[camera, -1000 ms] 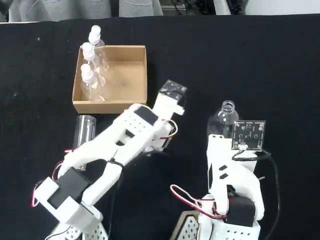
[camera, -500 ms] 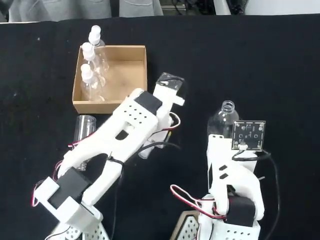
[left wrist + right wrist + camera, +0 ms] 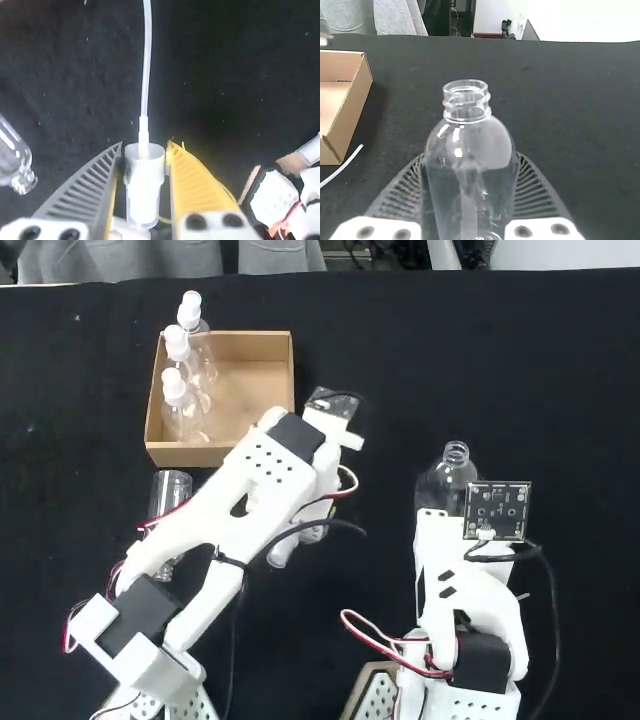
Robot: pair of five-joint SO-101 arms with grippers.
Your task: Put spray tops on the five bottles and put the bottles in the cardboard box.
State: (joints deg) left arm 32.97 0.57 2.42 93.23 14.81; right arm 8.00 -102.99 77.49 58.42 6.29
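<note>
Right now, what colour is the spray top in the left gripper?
White spray top, clearest in left wrist view.

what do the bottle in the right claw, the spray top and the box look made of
Open-necked bottle: likely clear glossy plastic, see-through with glinting highlights. Spray top: seemingly white translucent plastic, with a thin tube. Cardboard box: matte brown cardboard, judging by its flat tan walls.

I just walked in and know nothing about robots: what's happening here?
The left end effector grips a spray top. The right end effector holds an open bottle upright. Three topped bottles are in the box. Another bottle, untopped, is on the table beside it.
</note>
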